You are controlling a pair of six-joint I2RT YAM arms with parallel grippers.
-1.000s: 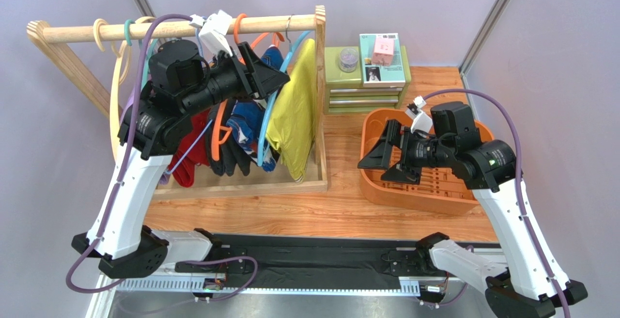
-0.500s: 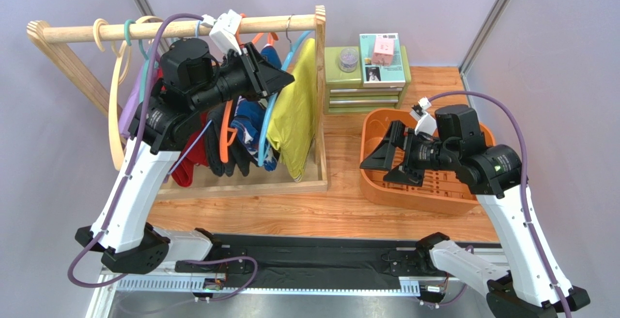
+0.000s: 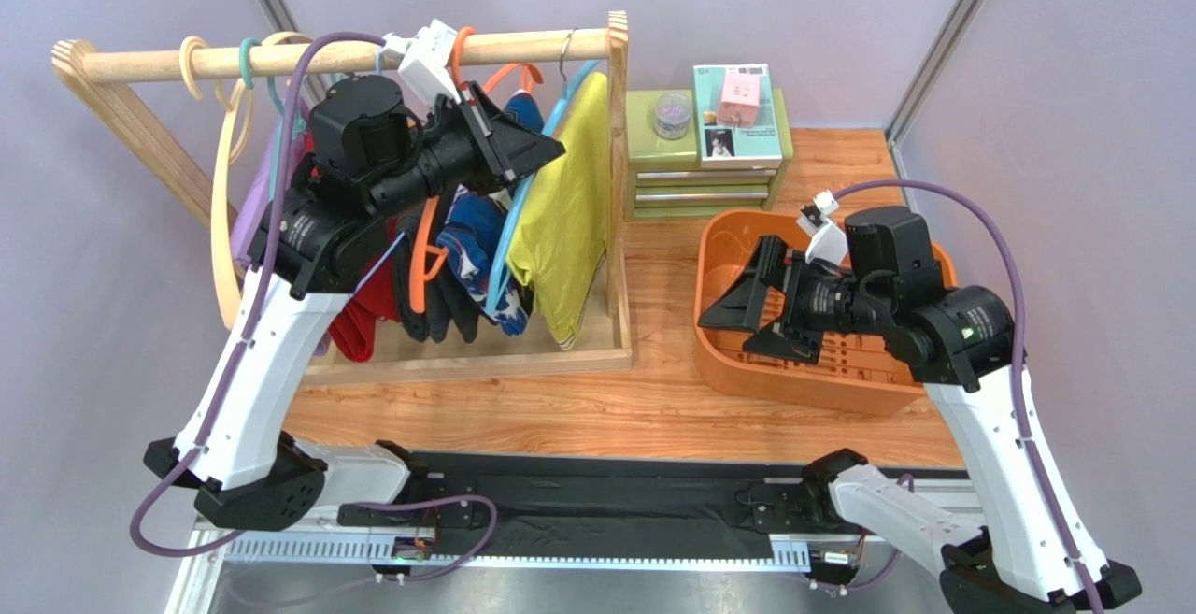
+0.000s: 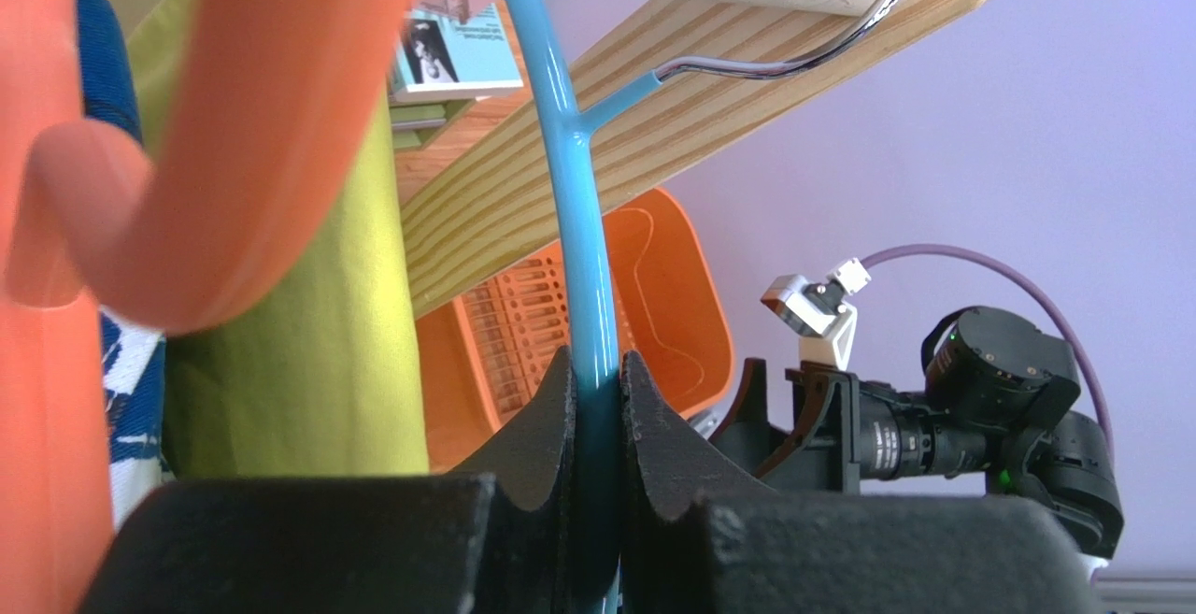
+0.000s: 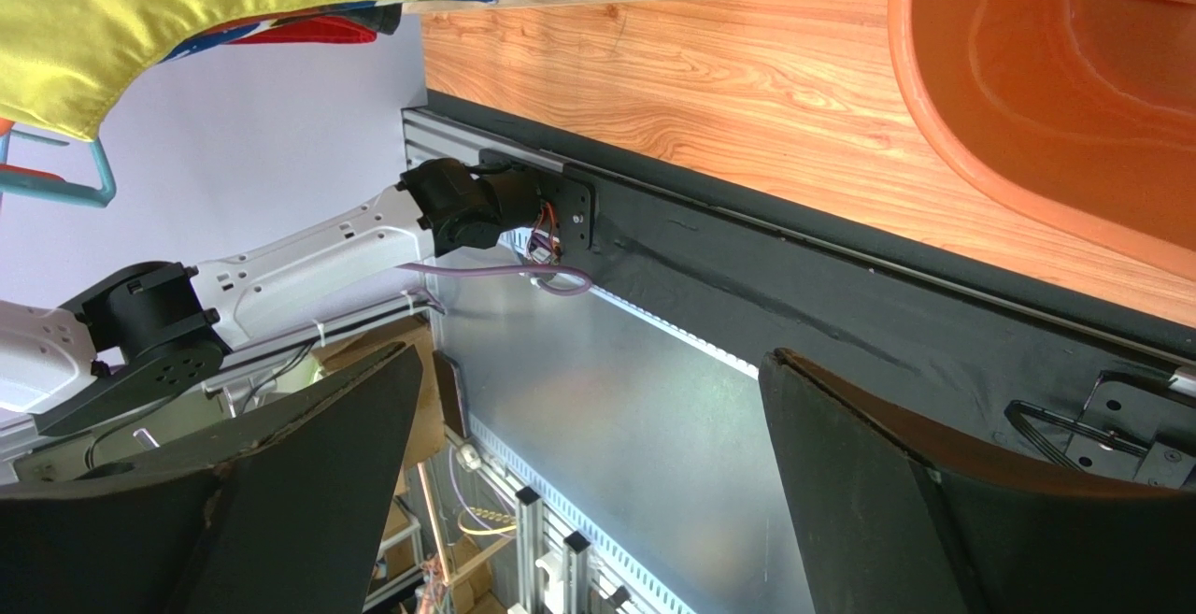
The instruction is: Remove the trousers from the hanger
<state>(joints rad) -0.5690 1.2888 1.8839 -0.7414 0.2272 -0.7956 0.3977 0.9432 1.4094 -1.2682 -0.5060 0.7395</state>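
Observation:
The yellow-green trousers [image 3: 569, 215] hang from a blue hanger [image 3: 501, 261] at the right end of the wooden rail [image 3: 337, 55]. The navy printed trousers [image 3: 477, 243] hang just left of them. My left gripper [image 3: 550, 152] is up by the rail, shut on the blue hanger. The left wrist view shows the hanger's sloping arm pinched between my left gripper's [image 4: 597, 387] black fingers, with the yellow-green trousers [image 4: 302, 348] to the left. My right gripper [image 3: 719, 309] stands open and empty over the left rim of the orange basket [image 3: 849, 373]. In the right wrist view, that gripper [image 5: 590, 362] frames the metal floor below the table.
An orange hanger [image 3: 421, 243], a black garment [image 3: 419, 292] and a red garment [image 3: 362, 309] share the rail, with bare hangers [image 3: 225, 180] at its left end. A wooden base frame [image 3: 477, 355] lies under the clothes. Green boxes [image 3: 702, 166] with a book are stacked at the back.
My left gripper's jaws have shut on the blue hanger's sloping arm after edging right. The yellow-green trousers shifted slightly. My right arm drifted a little to the right, still open.

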